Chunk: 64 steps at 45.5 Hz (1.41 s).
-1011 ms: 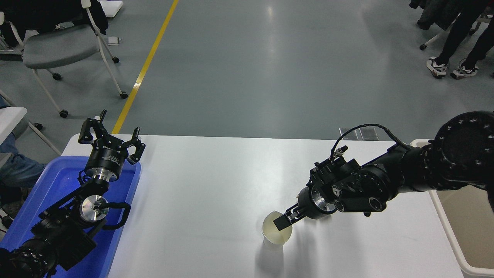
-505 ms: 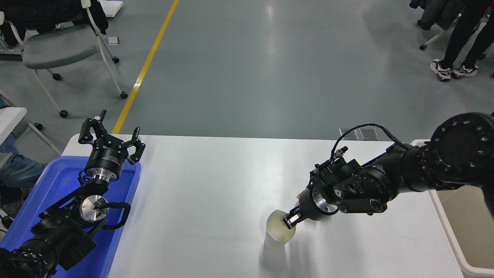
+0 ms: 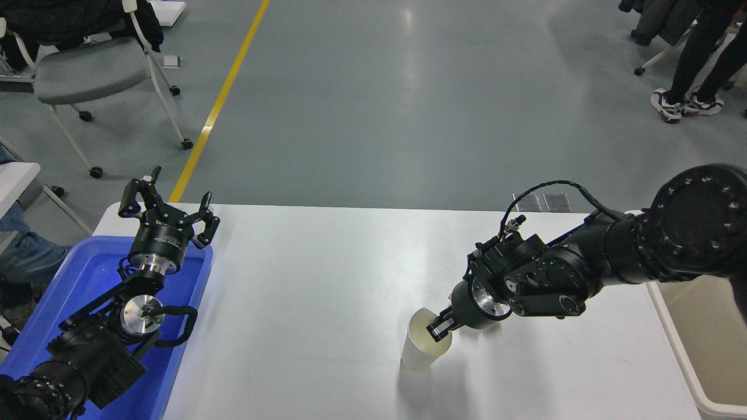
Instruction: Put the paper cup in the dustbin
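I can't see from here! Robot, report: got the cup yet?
Right gripper shut on paper cup rim, cup tilted. Left gripper open, parked over blue tray. Dustbin at right edge; a small object between.

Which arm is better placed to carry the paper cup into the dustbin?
The right one. Its hand is shut on the rim of the paper cup, and the dustbin stands at the table's right edge, on that arm's side. The left hand is parked, open, above the blue tray.
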### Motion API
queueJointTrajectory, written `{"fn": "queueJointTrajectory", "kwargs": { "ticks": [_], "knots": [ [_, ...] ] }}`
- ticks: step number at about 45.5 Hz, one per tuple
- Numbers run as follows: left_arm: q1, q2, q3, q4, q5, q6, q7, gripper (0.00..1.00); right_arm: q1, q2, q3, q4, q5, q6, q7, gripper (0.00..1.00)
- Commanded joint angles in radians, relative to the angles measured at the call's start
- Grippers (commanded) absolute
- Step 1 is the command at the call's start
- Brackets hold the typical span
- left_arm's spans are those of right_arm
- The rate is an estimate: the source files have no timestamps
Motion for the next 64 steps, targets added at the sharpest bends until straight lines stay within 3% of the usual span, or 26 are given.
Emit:
{"fn": "queueJointTrajectory", "kwargs": {
  "ticks": [1, 7, 20, 30, 52, 64],
  "knots": [
    [-0.001, 0.000, -0.001, 0.000, 0.000, 0.000, 0.000, 1.00, 0.101, -0.042, -0.002, 0.069, 0.005, 0.004, -0.001, 0.00],
    [-0.001, 0.000, 0.001, 0.000, 0.000, 0.000, 0.000, 1.00, 0.188, -0.066, 0.000, 0.099, 0.031, 0.014, -0.003, 0.00],
    [0.001, 0.000, 0.001, 0.000, 0.000, 0.000, 0.000, 1.00, 0.449, -0.120, 0.007, 0.195, 0.104, 0.152, 0.000, 0.00],
    [0.001, 0.000, 0.001, 0.000, 0.000, 0.000, -0.001, 1.00, 0.555, -0.149, 0.012, 0.196, 0.102, 0.239, 0.007, 0.00],
    [-0.001, 0.000, -0.001, 0.000, 0.000, 0.000, -0.001, 1.00, 0.567, -0.162, -0.005, 0.193, 0.104, 0.244, 0.002, 0.00],
    [-0.001, 0.000, 0.001, 0.000, 0.000, 0.000, 0.000, 1.00, 0.557, -0.345, -0.026, 0.184, 0.102, 0.228, 0.002, 0.00]
  ]
}}
